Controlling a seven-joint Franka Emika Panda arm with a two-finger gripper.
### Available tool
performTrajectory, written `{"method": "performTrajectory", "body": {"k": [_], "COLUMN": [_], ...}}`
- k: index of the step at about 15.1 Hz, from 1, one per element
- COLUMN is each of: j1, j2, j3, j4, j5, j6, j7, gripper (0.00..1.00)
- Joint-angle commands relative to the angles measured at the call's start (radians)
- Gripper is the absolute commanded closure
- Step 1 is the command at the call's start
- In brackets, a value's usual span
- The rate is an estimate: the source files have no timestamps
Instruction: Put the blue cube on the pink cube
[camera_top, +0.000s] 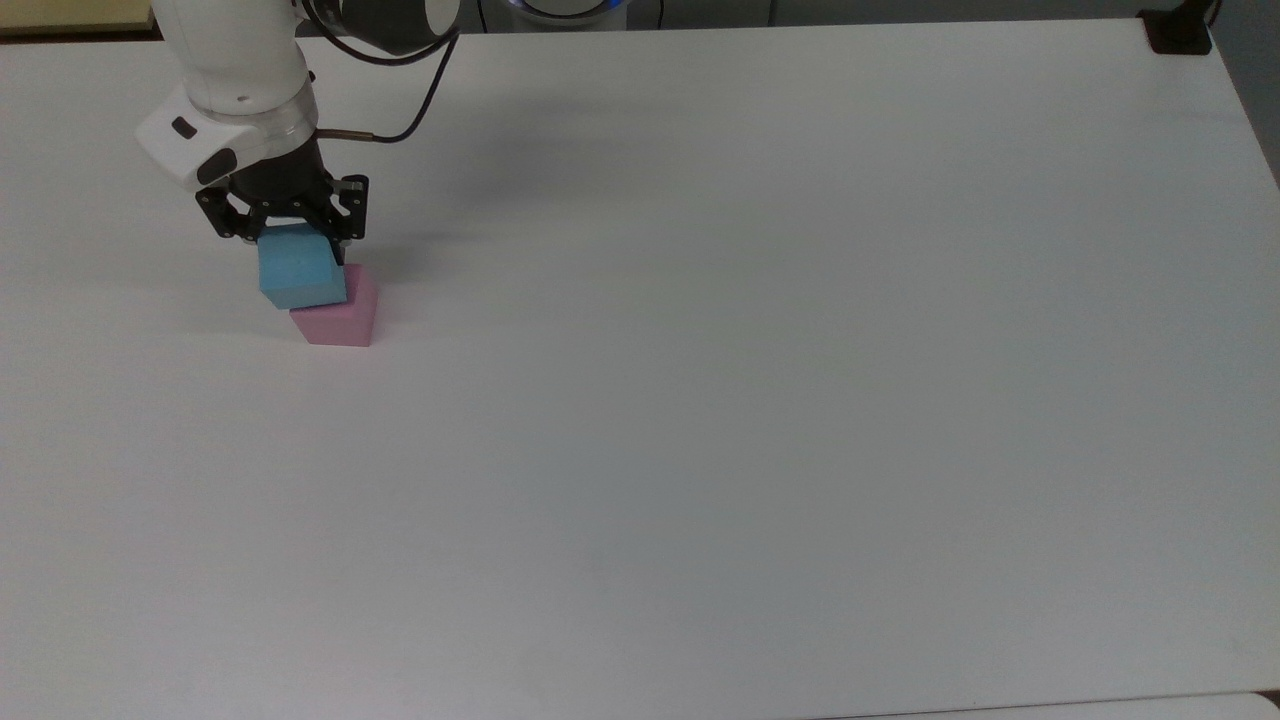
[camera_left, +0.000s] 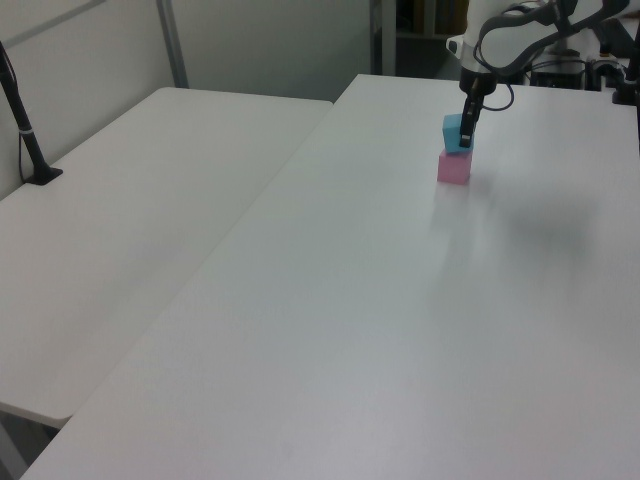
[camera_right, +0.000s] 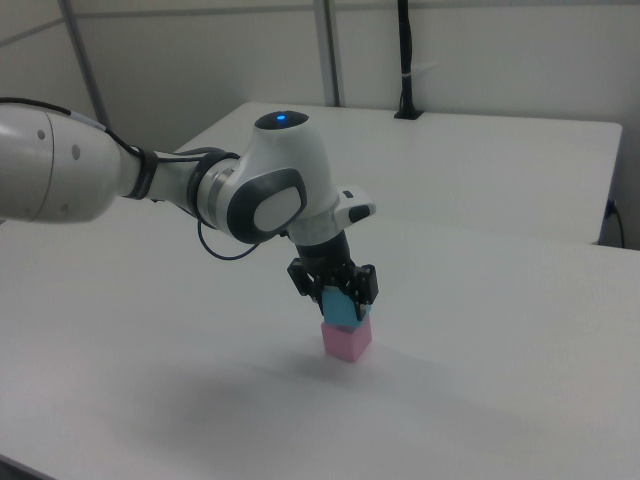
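The blue cube (camera_top: 298, 272) hangs between the black fingers of my gripper (camera_top: 288, 245), which is shut on it. The pink cube (camera_top: 338, 318) stands on the white table (camera_top: 720, 400), near the top view's left. In the top view the blue cube overlaps the pink cube's upper left corner. From the left view the blue cube (camera_left: 455, 132) sits directly over the pink cube (camera_left: 453, 167), with the gripper (camera_left: 465, 132) coming down from above. The right view puts the blue cube (camera_right: 341, 309) just above the pink cube (camera_right: 347, 341), under the gripper (camera_right: 337, 296); I cannot tell whether the cubes touch.
A black clamp (camera_top: 1180, 30) sits on the table's far corner at the top view's right. A second white table (camera_left: 150, 190) adjoins on the left view's left, with a black pole (camera_left: 25, 120) clamped to it. Wide bare tabletop spreads to the top view's right and below.
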Motion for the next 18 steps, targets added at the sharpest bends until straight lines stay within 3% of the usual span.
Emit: {"method": "performTrajectory", "body": {"k": [1, 2, 6, 9, 10, 11, 13, 18], "j1": [0.012, 0.011, 0.014, 0.020, 0.024, 0.026, 0.031, 0.072], "j2": [-0.021, -0.021, -0.033, -0.087, -0.119, -0.134, -0.141, -0.157], "j3": [-0.001, -0.001, -0.002, 0.012, 0.018, 0.036, 0.077, 0.182], "j4": [-0.027, -0.027, -0.019, 0.113, 0.197, 0.275, 0.350, 0.380], "j5": [0.007, 0.009, 0.009, 0.000, -0.001, -0.004, -0.007, -0.056], "j6": [0.009, 0.009, -0.020, -0.280, -0.433, -0.573, -0.699, -0.746], "j7": [-0.005, -0.003, 0.001, 0.118, 0.136, 0.141, 0.168, 0.418], "gripper": [0.21, 0.00, 0.00, 0.00, 0.00, 0.00, 0.00, 0.00]}}
